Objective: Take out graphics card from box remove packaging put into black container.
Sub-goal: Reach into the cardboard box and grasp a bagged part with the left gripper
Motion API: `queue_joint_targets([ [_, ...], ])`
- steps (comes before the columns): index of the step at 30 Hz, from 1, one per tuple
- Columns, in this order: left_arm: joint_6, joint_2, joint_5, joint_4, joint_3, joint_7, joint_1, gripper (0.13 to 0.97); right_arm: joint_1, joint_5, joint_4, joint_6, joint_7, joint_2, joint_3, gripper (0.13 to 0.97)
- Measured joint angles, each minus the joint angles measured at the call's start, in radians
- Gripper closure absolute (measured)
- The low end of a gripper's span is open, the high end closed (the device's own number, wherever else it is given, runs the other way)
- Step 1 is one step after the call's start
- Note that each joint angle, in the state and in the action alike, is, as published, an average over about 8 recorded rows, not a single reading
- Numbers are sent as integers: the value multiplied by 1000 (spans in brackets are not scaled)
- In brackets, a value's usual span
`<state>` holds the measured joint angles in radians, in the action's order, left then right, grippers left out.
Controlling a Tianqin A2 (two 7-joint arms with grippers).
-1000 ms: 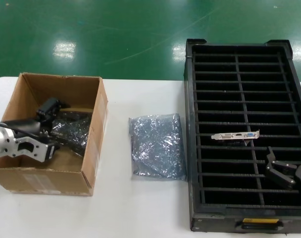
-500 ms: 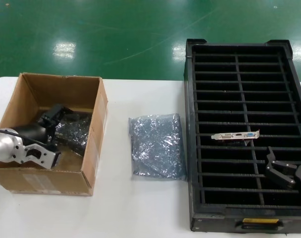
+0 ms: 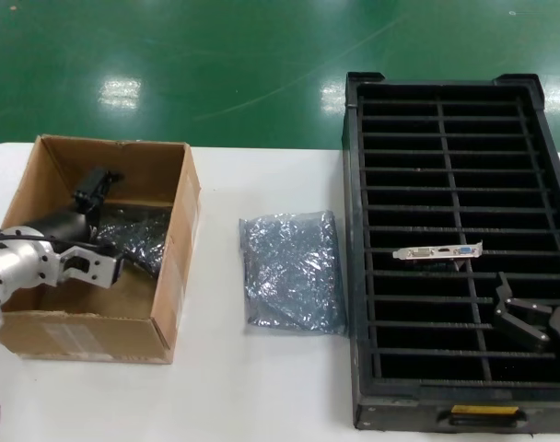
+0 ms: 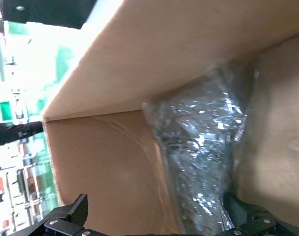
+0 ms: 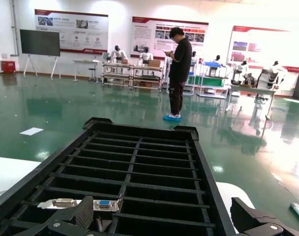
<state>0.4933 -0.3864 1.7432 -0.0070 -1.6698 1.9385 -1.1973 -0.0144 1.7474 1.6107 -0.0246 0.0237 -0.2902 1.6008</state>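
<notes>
The brown box (image 3: 174, 267) stands at the table's left. Inside it lies a shiny grey-silver packaging bag (image 3: 137, 235) (image 4: 203, 157); what it holds is hidden. My left gripper (image 3: 94, 189) (image 4: 159, 222) is down in the box, open, with the bag close to one of its fingertips (image 4: 248, 216). A bare graphics card (image 3: 438, 251) (image 5: 80, 203) stands in a slot of the black container (image 3: 354, 276) (image 5: 139, 135) at the right. Over the container's near right part my right gripper (image 3: 524, 318) (image 5: 166, 222) hangs open, holding nothing.
Another crinkly grey bag (image 3: 291, 272) lies flat on the white table (image 3: 225, 387) between box and container. The container carries a yellow label (image 3: 484, 411) on its near end. Green floor lies beyond the table's far edge.
My left gripper has swung inside the box toward its far wall, and the arm has moved a little to the right. The right gripper and the card have not moved.
</notes>
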Motion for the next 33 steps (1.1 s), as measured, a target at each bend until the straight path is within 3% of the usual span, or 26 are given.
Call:
queue_joint_targets([
  [4, 2, 4, 7, 0, 1, 1, 2, 132, 0, 0, 0, 0, 0, 0, 0, 129],
  [12, 67, -16, -93, 2, -107, -138, 3, 132, 0, 0, 0, 0, 0, 0, 0, 129],
  [17, 74, -21, -117, 2, -135, -162, 4, 132, 0, 0, 0, 0, 0, 0, 0, 129],
  [21, 47, -12, -86, 1, -107, -104, 12, 132, 0, 0, 0, 0, 0, 0, 0, 129],
  [27, -7, 7, -1, 0, -26, 34, 29, 132, 0, 0, 0, 0, 0, 0, 0, 129],
  [33, -27, 21, 67, 0, 40, 123, 42, 141, 0, 0, 0, 0, 0, 0, 0, 129],
])
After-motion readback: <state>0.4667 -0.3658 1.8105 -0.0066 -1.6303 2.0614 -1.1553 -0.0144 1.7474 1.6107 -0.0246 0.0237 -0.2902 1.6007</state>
